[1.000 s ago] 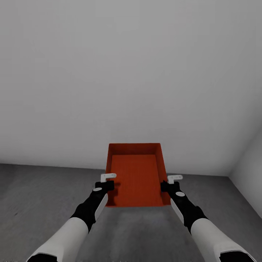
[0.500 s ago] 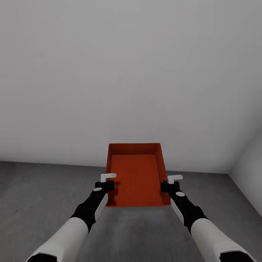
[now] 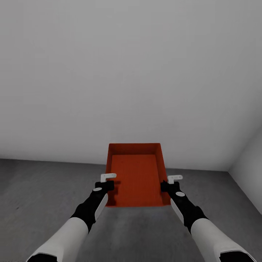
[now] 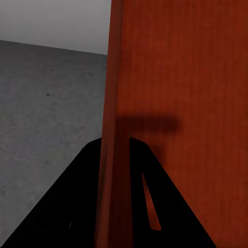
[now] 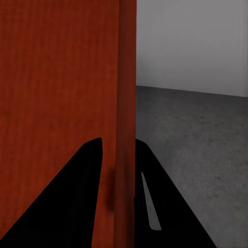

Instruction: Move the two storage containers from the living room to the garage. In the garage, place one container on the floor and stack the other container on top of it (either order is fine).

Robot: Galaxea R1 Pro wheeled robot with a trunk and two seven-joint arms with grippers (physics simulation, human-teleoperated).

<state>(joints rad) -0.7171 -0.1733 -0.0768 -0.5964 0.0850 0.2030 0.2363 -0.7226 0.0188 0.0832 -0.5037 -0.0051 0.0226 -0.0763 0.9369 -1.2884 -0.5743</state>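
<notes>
Nearest the camera in the head view, both arms reached forward, white at the forearm and black toward the wrist. The left gripper (image 3: pixel 108 184) was closed on the left long wall of the bin (image 3: pixel 136 178), and the right gripper (image 3: pixel 168 185) was closed on the right long wall, each near the bin's near end. In the left wrist view the black fingers (image 4: pixel 77 196) stood one on each side of the thin orange-red wall (image 4: pixel 114 155), pinching it; the right wrist view showed the same, with the fingers (image 5: pixel 77 201) either side of the wall (image 5: pixel 124 129).

The bin was held up between the two grippers, clear of the floor (image 3: pixel 47 196), open side up, with its ribbed bottom showing bare. It lay lengthwise away from the robot, roughly level.

Under and around it spread the dark grey speckled floor of the garage. Beyond the bin's far end a plain white wall (image 3: pixel 127 72) met the floor, and a second white wall (image 3: pixel 251 171) closed the corner at the right.
</notes>
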